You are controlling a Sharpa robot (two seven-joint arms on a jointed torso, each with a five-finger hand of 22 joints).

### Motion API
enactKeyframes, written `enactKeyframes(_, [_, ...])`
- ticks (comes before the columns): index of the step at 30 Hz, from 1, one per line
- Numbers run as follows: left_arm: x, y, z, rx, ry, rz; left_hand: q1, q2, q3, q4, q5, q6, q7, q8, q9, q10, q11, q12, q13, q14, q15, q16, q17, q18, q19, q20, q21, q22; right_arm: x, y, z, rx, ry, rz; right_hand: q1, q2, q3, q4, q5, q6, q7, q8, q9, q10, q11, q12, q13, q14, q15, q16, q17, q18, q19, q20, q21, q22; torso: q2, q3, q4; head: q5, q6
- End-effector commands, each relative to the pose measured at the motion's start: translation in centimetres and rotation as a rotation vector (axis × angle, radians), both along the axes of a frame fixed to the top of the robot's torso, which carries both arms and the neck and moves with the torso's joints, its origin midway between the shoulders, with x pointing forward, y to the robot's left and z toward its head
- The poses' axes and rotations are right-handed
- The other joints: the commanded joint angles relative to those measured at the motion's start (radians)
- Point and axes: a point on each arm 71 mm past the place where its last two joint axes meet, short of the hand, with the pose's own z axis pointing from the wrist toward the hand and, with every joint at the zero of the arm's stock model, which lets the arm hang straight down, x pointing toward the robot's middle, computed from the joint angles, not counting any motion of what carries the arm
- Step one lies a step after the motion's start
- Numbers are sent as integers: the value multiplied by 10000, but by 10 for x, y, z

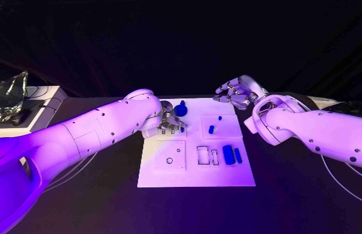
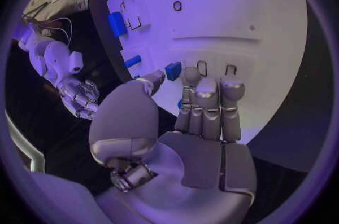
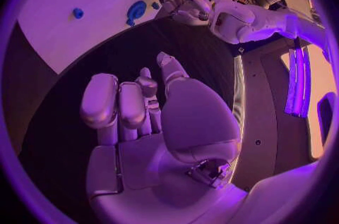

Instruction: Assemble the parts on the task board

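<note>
the white task board (image 1: 226, 176) lies mid-table; near its front edge a blue bar (image 1: 228, 154) and a slimmer blue piece (image 1: 238, 155) rest beside empty slots. further back, the left hand (image 1: 167, 123) hovers over small blue parts (image 2: 173, 70), fingers curled, apparently holding nothing. it should lower slowly and pinch one part squarely. farthest, the right hand (image 1: 235, 93) waits, loosely curled and empty, off the board's far corner.

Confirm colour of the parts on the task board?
Blue parts, on the white task board; clearest in the head view.
</note>
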Motion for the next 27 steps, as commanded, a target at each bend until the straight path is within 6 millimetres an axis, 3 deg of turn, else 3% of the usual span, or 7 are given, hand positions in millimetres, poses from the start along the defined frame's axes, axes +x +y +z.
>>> enactKeyframes(1, [-1,-3,-1,-109,184,-234,121,49,4,-105,-33,33,22,-66,16,-77,27,24,11,-59,22,6,-15,-62,31,21,-40,12,0,2,0,-113,5,160,-82,22,39,37,-9,36,39,-69,13,-17,1,-37,7,31,-39,-51,10,71,497,-44,-30,1369,12,2,-6,-9,-13])
enactKeyframes(4, [-1,-3,-1,-134,213,-239,197,188,-38,-274,-34,20,41,-106,-3,-93,38,17,7,-81,27,-8,-37,-62,14,26,-68,24,0,2,0,-115,9,163,-82,22,39,37,-9,36,39,-69,13,-17,1,-37,7,31,-39,-51,10,71,497,-44,-30,1369,16,4,-6,-19,-17])
enactKeyframes(22, [-2,-5,-5,-309,451,-295,153,234,-74,-303,-34,17,43,-157,-20,-136,48,10,2,-119,42,-9,-71,-52,-28,45,-150,45,0,3,0,-143,-21,200,-82,22,39,37,-9,36,39,-69,13,-17,1,-37,7,31,-39,-51,10,71,497,-44,-30,1369,12,11,7,-19,-83])
enactKeyframes(27, [-2,-4,-6,-328,559,-310,563,599,716,-786,-29,-41,8,-256,-85,-190,8,-6,-8,-157,18,-9,-91,-50,-55,41,-199,58,0,3,0,-146,-30,204,-77,39,28,15,-7,53,39,-99,24,-26,-1,-56,2,31,-43,-58,4,72,496,-47,-47,1365,6,7,3,16,-74])
